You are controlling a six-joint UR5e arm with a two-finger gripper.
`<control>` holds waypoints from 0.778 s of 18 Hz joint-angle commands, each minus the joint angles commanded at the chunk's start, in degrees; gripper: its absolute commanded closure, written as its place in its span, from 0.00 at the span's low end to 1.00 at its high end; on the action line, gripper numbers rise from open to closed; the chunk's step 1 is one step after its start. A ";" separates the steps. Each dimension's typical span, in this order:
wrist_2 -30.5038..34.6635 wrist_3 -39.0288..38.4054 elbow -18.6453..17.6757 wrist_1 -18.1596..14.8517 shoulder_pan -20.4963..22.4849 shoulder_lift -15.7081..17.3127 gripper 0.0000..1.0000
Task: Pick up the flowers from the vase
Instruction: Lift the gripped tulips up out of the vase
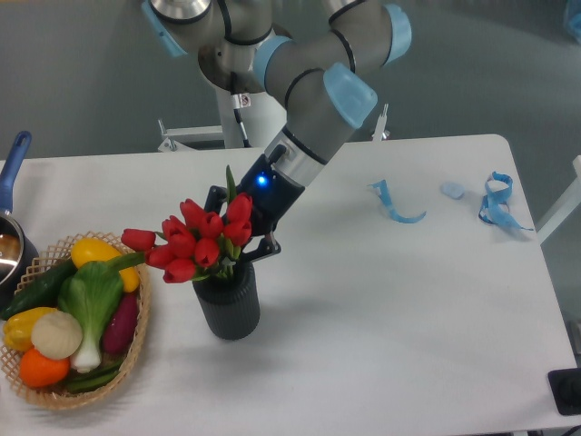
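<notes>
at centre-left of the frame we see the flowers (198,243), red tulip buds bunched in the ribbed dark grey vase (229,307); behind them, we cannot tell the gripper (243,238) fingers' state.

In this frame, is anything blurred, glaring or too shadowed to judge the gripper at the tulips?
Fixed camera: lighting even, shadows soft, focus sharp on the bunch of red tulip buds and dark grey ribbed cylindrical pot; no glare on the white table; the black two-finger gripper merges darkly behind the blooms, jaws unreadable.
</notes>
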 joint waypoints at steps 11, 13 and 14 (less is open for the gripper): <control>-3.78 -13.46 3.96 -0.09 0.09 4.13 0.73; -5.37 -17.23 5.98 -0.09 0.09 4.83 0.73; -5.37 -18.55 6.60 -0.09 0.09 4.92 0.73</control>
